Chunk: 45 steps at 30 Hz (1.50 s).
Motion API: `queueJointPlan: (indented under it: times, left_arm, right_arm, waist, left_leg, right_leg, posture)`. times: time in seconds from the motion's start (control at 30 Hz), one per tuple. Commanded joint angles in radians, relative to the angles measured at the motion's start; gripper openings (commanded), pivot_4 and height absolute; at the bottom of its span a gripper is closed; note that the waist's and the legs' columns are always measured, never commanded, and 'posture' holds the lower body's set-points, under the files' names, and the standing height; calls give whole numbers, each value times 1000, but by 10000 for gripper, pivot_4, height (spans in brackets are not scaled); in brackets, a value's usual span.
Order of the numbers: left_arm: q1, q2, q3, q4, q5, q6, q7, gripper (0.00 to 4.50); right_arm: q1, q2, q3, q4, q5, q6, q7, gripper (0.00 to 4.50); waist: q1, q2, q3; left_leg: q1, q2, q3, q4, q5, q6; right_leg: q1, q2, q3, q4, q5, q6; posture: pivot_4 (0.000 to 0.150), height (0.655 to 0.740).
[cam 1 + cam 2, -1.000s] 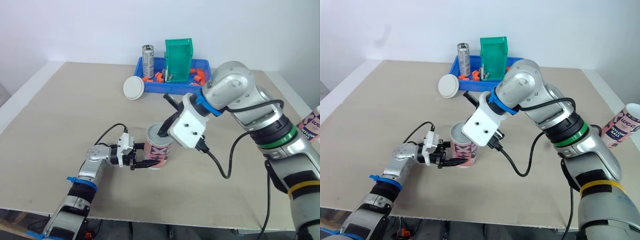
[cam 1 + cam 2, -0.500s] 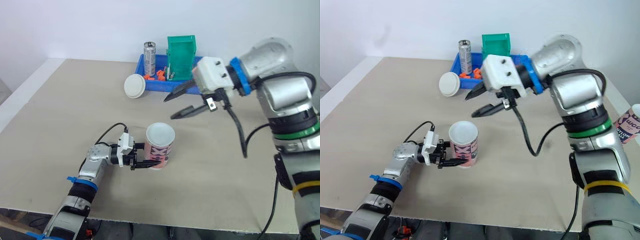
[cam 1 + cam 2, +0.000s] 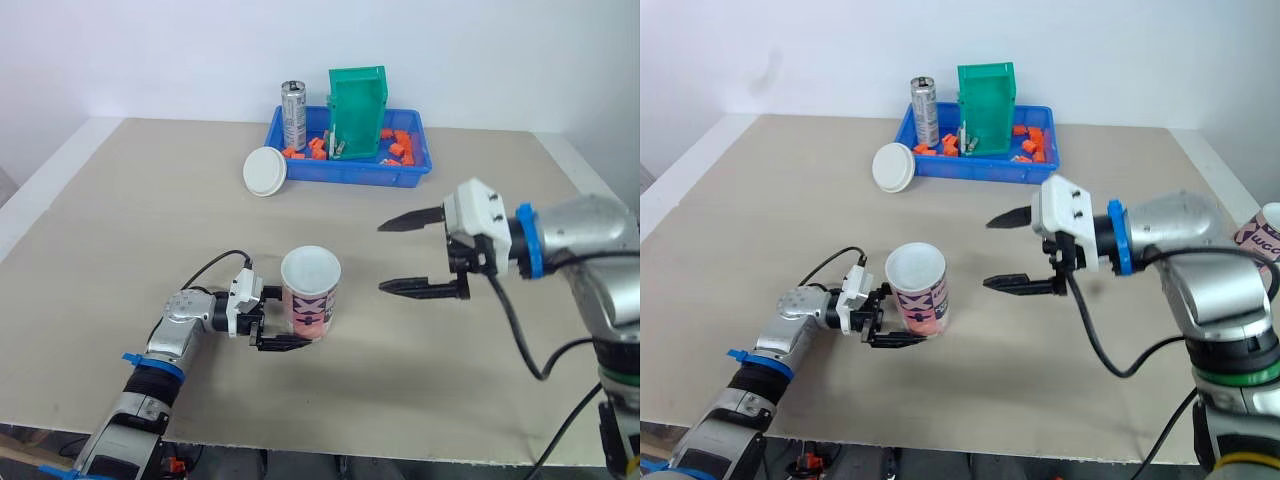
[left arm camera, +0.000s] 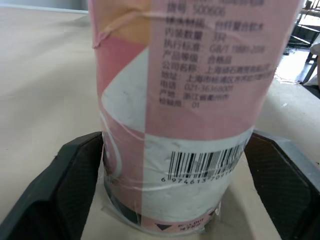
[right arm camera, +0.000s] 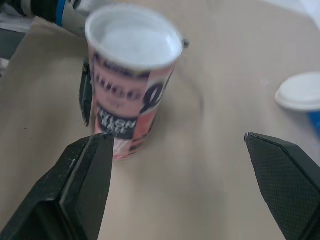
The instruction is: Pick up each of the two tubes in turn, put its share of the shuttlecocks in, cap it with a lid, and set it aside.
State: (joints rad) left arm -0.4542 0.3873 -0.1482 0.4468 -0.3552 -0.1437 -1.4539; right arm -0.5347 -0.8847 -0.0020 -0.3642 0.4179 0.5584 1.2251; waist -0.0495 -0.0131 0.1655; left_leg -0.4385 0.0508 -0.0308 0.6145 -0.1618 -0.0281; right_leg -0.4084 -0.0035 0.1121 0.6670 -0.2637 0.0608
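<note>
Our right gripper (image 3: 381, 257) has swung off the shuttlecock tube (image 3: 310, 295) out to its 3 o'clock, fingers spread wide. The white top looks capped, so setting aside comes next. Our left gripper (image 3: 290, 328) pinches the tube's base. That gripper lies at 9 o'clock, the table's front edge is near at 6, and the spare lid (image 3: 265, 171) sits at 11.

Well beyond the right gripper's fingers (image 3: 410, 219), a blue tray (image 3: 350, 178) is holding a silver can (image 3: 293, 115), green box (image 3: 357, 110) and orange pieces (image 3: 398, 150).
</note>
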Motion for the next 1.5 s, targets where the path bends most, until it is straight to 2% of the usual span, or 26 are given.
queueJointPlan:
  times: [0.03, 0.2, 0.3, 0.43, 0.67, 1.1, 1.33, 1.43, 1.47, 1.5]
  left_arm:
    - [29, 88, 61, -84, -36, 45, -21, 44583]
    - [75, 193, 124, -179, -69, 88, -23, 44583]
    - [102, 254, 192, -274, -139, 173, -6, 44583]
    - [131, 342, 286, -464, -291, 374, 35, 44583]
    - [200, 486, 368, -705, -419, 556, 55, 44583]
    - [328, 502, 443, -808, -427, 581, 131, 44583]
    - [299, 491, 424, -822, -442, 590, 178, 44583]
    - [285, 486, 410, -818, -437, 588, 188, 45000]
    - [278, 483, 400, -817, -436, 590, 193, 45000]
    - [273, 480, 393, -817, -435, 591, 197, 45000]
  right_arm:
    - [79, 18, -45, -53, 2, -5, -86, 45000]
    - [139, 61, -7, -81, 32, 3, -122, 45000]
    - [169, 80, 42, -78, 6, -21, -134, 45000]
    - [187, 107, 87, -56, -12, -52, -140, 45000]
    - [142, 215, 201, 56, -53, -138, -129, 45000]
    - [22, 363, 282, 176, -62, -197, -82, 45000]
    - [-12, 413, 287, 227, -72, -221, -70, 45000]
    - [-16, 417, 290, 231, -74, -221, -60, 37494]
    - [-16, 414, 287, 232, -76, -219, -62, 32165]
    - [-16, 411, 285, 232, -77, -218, -64, 29245]
  waist:
    - [-1, 0, 1]
    - [2, -2, 6]
    - [2, -3, 7]
    - [1, -7, 11]
    - [1, -11, 14]
    - [1, -12, 15]
    - [1, -12, 15]
    - [2, -12, 15]
    - [2, -12, 15]
    - [2, -12, 15]
  left_leg:
    - [0, 0, 0, 0, 0, 0]
    - [0, 0, 1, 0, 0, 0]
    - [-1, 0, 1, 1, 0, 0]
    - [-1, 2, 1, 1, 0, -1]
    - [0, 2, 1, 1, -1, -1]
    - [0, 3, 2, 1, -1, -2]
    - [0, 3, 2, 2, -1, -2]
    - [0, 3, 2, 2, -1, -2]
    - [0, 3, 2, 2, -1, -2]
    - [0, 3, 2, 2, -1, -2]
  right_leg:
    - [0, 0, 0, 0, 0, 0]
    - [0, -1, 0, 0, -1, -1]
    - [0, -1, 0, 0, -2, -4]
    - [0, -1, -1, 0, -3, -4]
    - [0, -1, -1, 0, -3, -5]
    - [0, 0, -2, 0, -3, -6]
    - [0, 0, -2, 0, -2, -6]
    - [0, 0, -2, 0, -2, -6]
    - [0, 0, -2, 0, -2, -6]
    - [0, 0, -2, 0, -2, -6]
  posture:
    - [1500, 7362]
    - [1500, 7362]
    - [1500, 7362]
    - [1500, 7362]
    - [1500, 7362]
    - [1500, 7362]
    - [1500, 7362]
    - [1500, 7362]
    - [1500, 7362]
    - [1500, 7362]
